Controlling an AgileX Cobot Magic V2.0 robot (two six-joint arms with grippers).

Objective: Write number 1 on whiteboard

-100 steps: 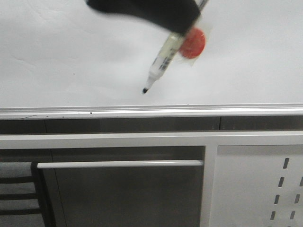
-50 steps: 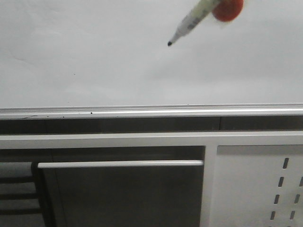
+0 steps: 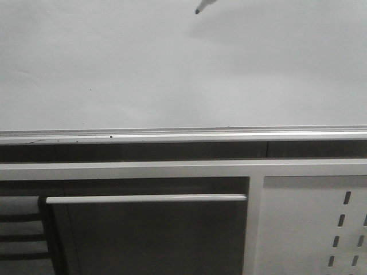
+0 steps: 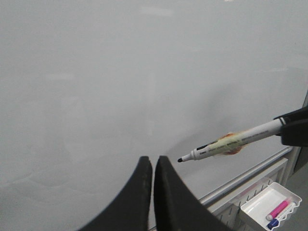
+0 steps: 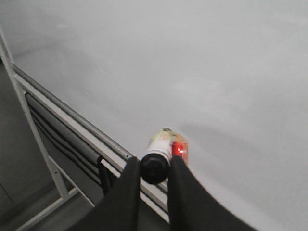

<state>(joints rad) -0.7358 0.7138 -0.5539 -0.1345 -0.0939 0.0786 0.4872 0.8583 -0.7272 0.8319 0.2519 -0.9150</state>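
The whiteboard [image 3: 143, 74] fills the upper front view, with its silver rail [image 3: 183, 136] along the lower edge. No number 1 stroke shows on it. Only the black tip of the marker [image 3: 202, 7] shows at the top edge of the front view. In the left wrist view the white marker [image 4: 226, 146] points its tip at the board [image 4: 96, 86], held at the frame's edge by the right gripper [image 4: 293, 130]. In the right wrist view my right gripper [image 5: 155, 166] is shut on the marker [image 5: 156, 159]. My left gripper [image 4: 153, 161] is shut and empty, close to the board.
Below the rail stand a white metal frame [image 3: 172, 170] and a perforated grey panel [image 3: 321, 229]. A small white tray [image 4: 269, 214] with a pink and a blue marker hangs under the board. Small dark specks [image 3: 90, 89] sit on the board.
The marker and right gripper have moved up and slightly right along the board, leaving the front view except for the tip. No line appears on the board.
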